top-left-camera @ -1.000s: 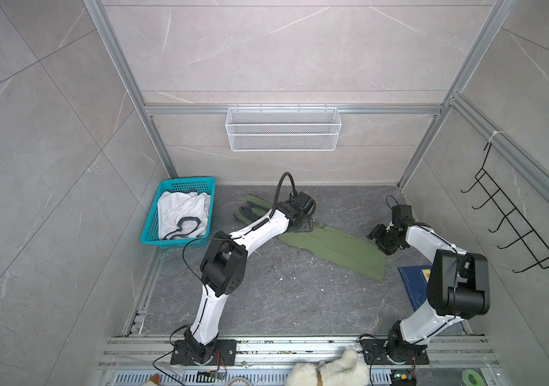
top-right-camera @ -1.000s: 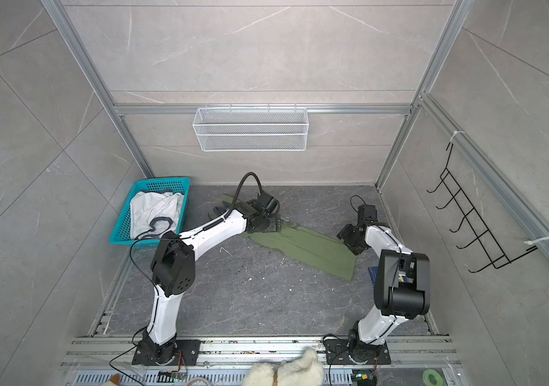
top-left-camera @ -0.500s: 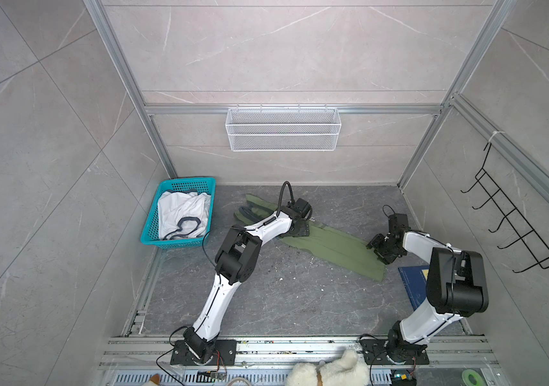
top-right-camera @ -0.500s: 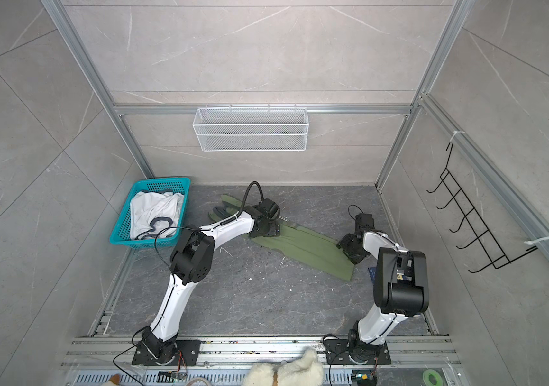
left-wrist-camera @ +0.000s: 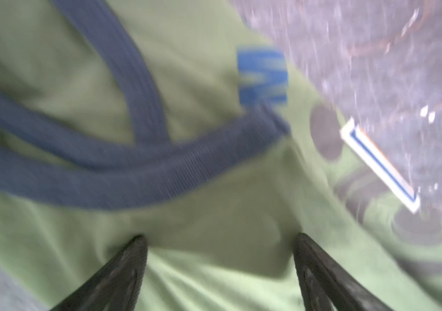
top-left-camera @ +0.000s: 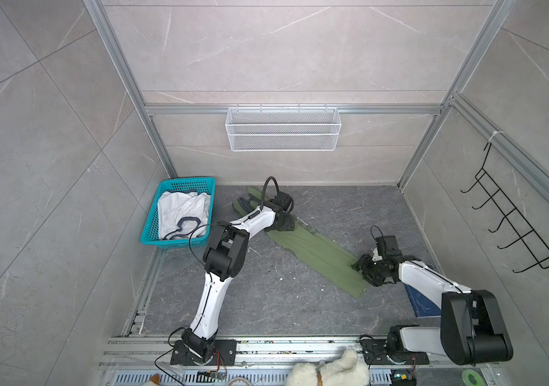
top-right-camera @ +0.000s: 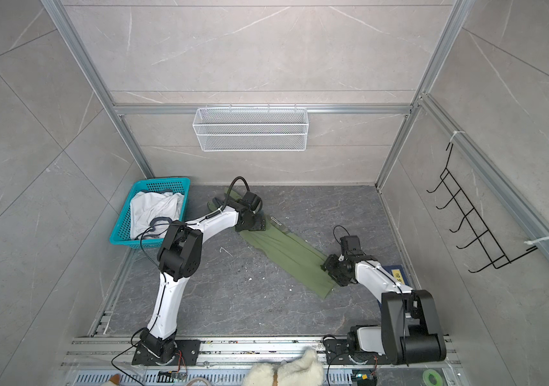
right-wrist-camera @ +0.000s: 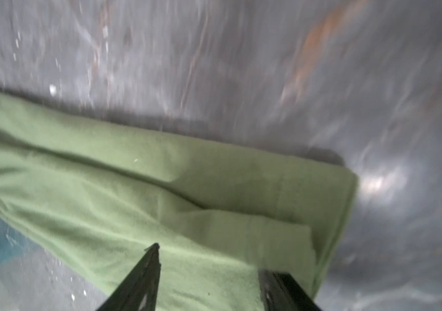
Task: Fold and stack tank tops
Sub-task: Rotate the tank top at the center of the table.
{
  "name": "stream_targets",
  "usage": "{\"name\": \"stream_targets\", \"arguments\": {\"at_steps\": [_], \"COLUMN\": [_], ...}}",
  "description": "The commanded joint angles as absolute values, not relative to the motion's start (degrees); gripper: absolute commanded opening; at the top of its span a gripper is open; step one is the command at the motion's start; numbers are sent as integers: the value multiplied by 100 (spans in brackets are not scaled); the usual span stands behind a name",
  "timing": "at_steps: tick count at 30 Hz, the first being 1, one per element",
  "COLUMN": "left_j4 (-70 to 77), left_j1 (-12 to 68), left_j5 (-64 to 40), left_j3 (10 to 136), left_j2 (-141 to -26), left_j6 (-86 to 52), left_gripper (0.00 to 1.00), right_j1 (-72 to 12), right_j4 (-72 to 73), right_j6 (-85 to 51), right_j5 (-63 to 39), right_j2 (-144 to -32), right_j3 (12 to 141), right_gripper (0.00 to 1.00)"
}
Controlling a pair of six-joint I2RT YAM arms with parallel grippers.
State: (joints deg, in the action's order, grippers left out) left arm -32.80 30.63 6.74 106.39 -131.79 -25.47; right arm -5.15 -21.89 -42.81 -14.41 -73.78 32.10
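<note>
Both spread, left gripper (left-wrist-camera: 219, 237) over neckline (left-wrist-camera: 160, 172), right gripper (right-wrist-camera: 209, 258) seemingly at hem (right-wrist-camera: 345, 215)

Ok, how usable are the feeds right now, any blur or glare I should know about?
Left wrist view: motion-blurred throughout, the olive tank top and its navy trim soft-edged, jaws apart above the cloth. Right wrist view: floor streaked, a bright glare patch beside the top's hem, cloth texture fairly readable. Both top views: sharp, evenly lit, no hard shadows.
</note>
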Motion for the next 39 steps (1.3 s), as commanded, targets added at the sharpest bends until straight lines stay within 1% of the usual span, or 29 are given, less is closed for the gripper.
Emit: {"name": "stream_targets", "arguments": {"at_steps": [1,5,9,11,12,15,17,19,21,23,24,26,29,33,39], "left_j4": [-3543,-3531,-3572,-3687,-3784,-4315,-4650,-4953,-5098,-5056,-4906,-4453,-4237,-3990,-4159], "left_j1": [2933,2966,3146,3240,3271,3282,3301,3360,3410,3444,3471,3568,3743,3762,3768], "left_j5": [733,529,374,317,324,432,546,770,980,1073,953,534,654,504,574], "left_j3": [11107,11527,11978,12285,12453,13129,13538,13729,13552,13077,12714,12051,11473,11179,11679], "left_j2": [-13623,-13908,-14217,-14389,-14469,-14690,-14728,-14557,-14212,-13727,-13440,-12940,-12622,-12721,-13488], "left_j6": [-2147,-2168,-2113,-2101,-2101,-2137,-2140,-2183,-2351,-2796,-3050,-3314,-3584,-3764,-3641], "left_gripper": [88,88,88,89,89,89,89,89,89,89,89,89,89,89,88], "right_j1": [-844,-1378,-2047,-2436,-2649,-3258,-3575,-3674,-3674,-3678,-3674,-3675,-3674,-3682,-4059], "right_j4": [-3185,-3409,-3258,-3237,-3270,-3474,-3851,-4354,-4748,-4993,-5118,-5171,-5078,-4903,-4465], "right_j6": [-4729,-5085,-5673,-5805,-6007,-6021,-5881,-5435,-5102,-4848,-4744,-4570,-4418,-4364,-4503], "right_j5": [-1285,-1279,-1245,-1145,-1051,-694,-336,103,612,972,1143,1246,1167,1020,727], "right_j2": [-6960,-6430,-5975,-5864,-5845,-5916,-6071,-6254,-6367,-6503,-6595,-6732,-6878,-7057,-7409], "right_j3": [2694,2456,2145,2197,2296,2797,3277,3763,4098,4303,4377,4410,4327,4121,3881], "right_gripper": [61,61,61,61,61,61,61,62,62,63,63,63,63,63,63]}}
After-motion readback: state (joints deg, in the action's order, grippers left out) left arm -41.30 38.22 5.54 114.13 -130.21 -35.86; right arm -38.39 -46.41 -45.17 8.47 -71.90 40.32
